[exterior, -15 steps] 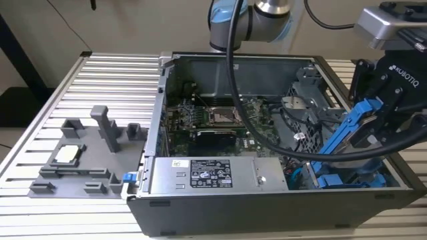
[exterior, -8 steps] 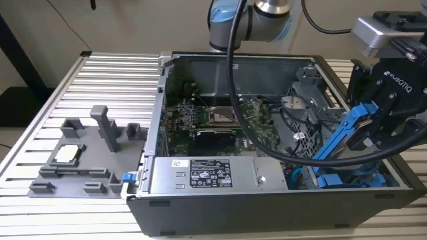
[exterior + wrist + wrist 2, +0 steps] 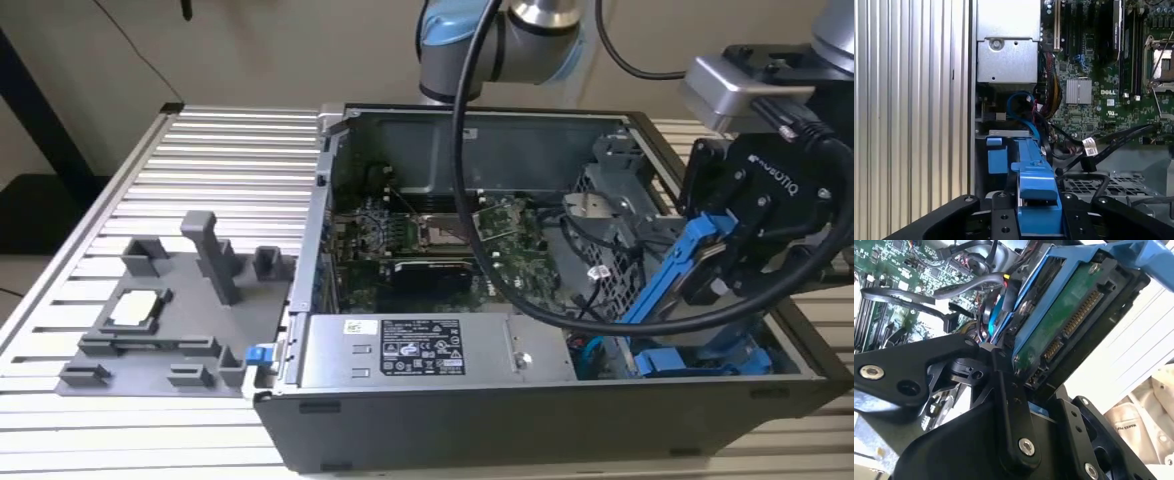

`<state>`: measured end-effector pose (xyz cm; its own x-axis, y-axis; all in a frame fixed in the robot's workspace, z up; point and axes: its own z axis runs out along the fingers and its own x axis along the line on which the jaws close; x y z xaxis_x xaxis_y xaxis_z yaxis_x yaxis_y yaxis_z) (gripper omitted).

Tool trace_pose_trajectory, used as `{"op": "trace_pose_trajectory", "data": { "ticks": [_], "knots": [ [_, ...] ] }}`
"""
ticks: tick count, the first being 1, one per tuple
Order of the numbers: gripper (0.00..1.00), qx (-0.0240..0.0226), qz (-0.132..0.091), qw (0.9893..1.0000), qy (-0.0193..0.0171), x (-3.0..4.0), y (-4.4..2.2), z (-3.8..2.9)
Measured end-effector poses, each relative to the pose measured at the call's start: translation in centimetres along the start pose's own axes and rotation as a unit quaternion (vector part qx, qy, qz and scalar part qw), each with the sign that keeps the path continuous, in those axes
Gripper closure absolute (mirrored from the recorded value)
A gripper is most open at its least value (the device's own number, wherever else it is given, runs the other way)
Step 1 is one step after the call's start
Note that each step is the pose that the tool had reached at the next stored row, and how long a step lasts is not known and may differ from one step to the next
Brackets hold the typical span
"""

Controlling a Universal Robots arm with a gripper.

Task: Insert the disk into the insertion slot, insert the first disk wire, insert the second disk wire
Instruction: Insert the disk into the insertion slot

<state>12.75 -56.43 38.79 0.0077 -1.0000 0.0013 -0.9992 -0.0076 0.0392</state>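
Over at the exterior view's right end of the open dark computer case (image 3: 534, 425), the silver-grey rectangular hard drive (image 3: 675, 275) in its bright blue plastic frame is held tilted, one end raised, by the black two-fingered hand (image 3: 721, 282). The hand is closed on the hard drive, with its fingers (image 3: 1010, 410) pinching the blue frame across its thickness near one end. In the second wrist view the hard drive (image 3: 1069, 325) is seen from its green circuit-board side, connector row exposed, right between the fingers of the hand (image 3: 1036, 385). It's hung above the dark grey perforated metal drive cage (image 3: 1119, 184), not seated in it. The silver labelled power-supply box (image 3: 414, 350) is near, and the grey plastic fixture tray (image 3: 160, 320) is well apart on the ribbed metal table (image 3: 227, 150).
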Motion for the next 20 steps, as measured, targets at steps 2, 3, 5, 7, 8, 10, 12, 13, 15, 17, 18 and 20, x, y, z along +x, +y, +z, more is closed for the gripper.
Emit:
{"op": "trace_pose_trajectory", "data": {
  "ticks": [2,3,5,7,8,10,12,13,15,17,18,20],
  "knots": [
    [0.67,0.0000,0.000,1.0000,0.0004,-0.06,-0.04,0.33],
    [0.67,-0.0001,0.000,1.0000,0.0005,-0.07,-0.05,0.51],
    [0.67,-0.0001,0.000,1.0000,0.0004,-0.08,-0.08,0.86],
    [0.67,0.0000,0.000,1.0000,0.0003,-0.08,-0.13,1.24],
    [0.67,0.0000,0.000,1.0000,0.0003,-0.08,-0.14,1.42],
    [0.67,0.0000,0.000,1.0000,0.0003,-0.09,-0.14,1.52],
    [0.67,0.0000,0.000,1.0000,0.0003,-0.08,-0.14,1.52],
    [0.67,0.0000,0.000,1.0000,0.0004,-0.08,-0.14,1.52],
    [0.67,0.0000,0.000,1.0000,0.0003,-0.08,-0.14,1.52],
    [0.67,0.0001,0.000,1.0000,0.0001,-0.09,-0.15,1.53],
    [0.65,0.0000,0.000,1.0000,0.0001,-0.09,-0.15,1.53],
    [0.59,0.0000,0.000,1.0000,0.0001,-0.09,-0.15,1.53]
  ]
}}
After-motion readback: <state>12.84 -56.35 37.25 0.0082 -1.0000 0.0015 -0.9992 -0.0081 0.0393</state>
